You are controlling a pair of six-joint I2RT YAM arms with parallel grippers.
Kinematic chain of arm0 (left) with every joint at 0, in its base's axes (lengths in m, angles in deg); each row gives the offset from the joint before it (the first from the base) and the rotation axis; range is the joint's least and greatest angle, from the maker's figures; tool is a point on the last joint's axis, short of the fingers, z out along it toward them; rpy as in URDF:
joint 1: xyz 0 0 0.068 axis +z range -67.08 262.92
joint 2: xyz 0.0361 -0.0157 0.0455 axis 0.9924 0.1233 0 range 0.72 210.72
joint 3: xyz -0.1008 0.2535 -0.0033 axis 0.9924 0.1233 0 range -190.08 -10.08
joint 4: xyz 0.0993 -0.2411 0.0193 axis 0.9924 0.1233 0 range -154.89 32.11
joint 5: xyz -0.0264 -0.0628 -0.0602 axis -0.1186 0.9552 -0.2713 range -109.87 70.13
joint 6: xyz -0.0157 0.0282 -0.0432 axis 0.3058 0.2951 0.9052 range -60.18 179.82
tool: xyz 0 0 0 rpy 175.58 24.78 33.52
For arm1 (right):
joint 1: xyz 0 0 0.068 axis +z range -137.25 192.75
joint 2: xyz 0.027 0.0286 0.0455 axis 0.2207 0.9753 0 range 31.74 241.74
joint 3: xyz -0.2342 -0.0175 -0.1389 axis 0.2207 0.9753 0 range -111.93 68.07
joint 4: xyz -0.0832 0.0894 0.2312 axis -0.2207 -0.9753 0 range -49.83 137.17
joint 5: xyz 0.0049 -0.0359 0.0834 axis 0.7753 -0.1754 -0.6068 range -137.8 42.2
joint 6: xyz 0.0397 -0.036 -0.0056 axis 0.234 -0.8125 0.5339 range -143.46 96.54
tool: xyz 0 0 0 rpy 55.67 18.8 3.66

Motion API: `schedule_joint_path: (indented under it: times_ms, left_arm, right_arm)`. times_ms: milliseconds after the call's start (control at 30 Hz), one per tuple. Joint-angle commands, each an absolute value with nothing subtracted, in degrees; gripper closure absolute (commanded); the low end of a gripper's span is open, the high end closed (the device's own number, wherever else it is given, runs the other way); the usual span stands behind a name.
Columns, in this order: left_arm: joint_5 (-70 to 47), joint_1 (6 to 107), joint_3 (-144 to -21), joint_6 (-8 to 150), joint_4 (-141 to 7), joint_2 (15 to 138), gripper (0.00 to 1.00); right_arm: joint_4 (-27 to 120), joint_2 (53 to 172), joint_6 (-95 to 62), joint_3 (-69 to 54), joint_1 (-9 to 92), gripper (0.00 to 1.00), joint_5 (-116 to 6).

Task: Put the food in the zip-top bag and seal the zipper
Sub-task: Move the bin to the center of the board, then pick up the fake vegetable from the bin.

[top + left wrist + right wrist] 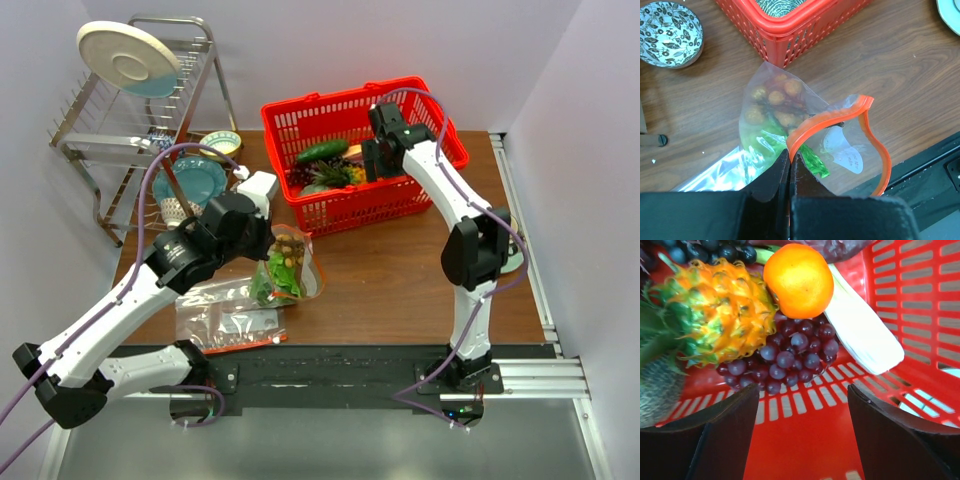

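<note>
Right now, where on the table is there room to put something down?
The big bare patch of table lies in front of the basket, between the held bag and the right arm. The left side is crowded: rack, bowl, flat bag and left arm.

clear crinkly plastic zip-top bag [752, 107]: glossy film. red slotted plastic basket [370, 208]: smooth, semi-gloss. brown wood-grain desk [400, 290]: matt. wire dish rack [110, 150], 10 o'clock: shiny metal.
</note>
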State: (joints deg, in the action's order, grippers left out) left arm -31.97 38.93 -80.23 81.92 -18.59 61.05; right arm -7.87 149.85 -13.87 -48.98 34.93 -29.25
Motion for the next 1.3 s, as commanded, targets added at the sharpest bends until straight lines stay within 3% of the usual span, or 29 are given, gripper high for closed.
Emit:
schedule_joint_path:
  times_ms: [0, 233, 433, 767, 1000, 1267]
  left_arm:
    - [-31.1, 39.2, -81.4, 81.8, -21.4, 60.3, 1.0]
    - [-32.2, 39.2, -82.2, 81.1, -20.9, 60.7, 1.0]
    - [-32.0, 39.2, -81.4, 81.9, -21.4, 60.1, 1.0]
    - [-32.4, 39.2, -82.4, 82.6, -19.8, 60.3, 1.0]
    - [-33.8, 39.2, -82.5, 82.5, -19.1, 60.4, 1.0]
    - [-34.3, 39.2, -82.6, 82.8, -19.2, 61.2, 1.0]
  right_arm:
    - [-13.0, 140.3, -13.8, -40.6, 35.5, 0.25, -27.4]
    - [-14.4, 132.9, -13.4, -32.6, 42.6, 0.26, -31.9]
    - [-11.1, 131.5, -13.3, -32.9, 45.1, 0.24, -33.7]
    - [-1.3, 142.7, -16.2, -44.8, 40.5, 0.25, -39.3]
    - [2.4, 153.5, -20.6, -54.9, 38.6, 0.18, -43.3]
    - [12.3, 158.5, -23.1, -54.5, 34.2, 0.13, -49.1]
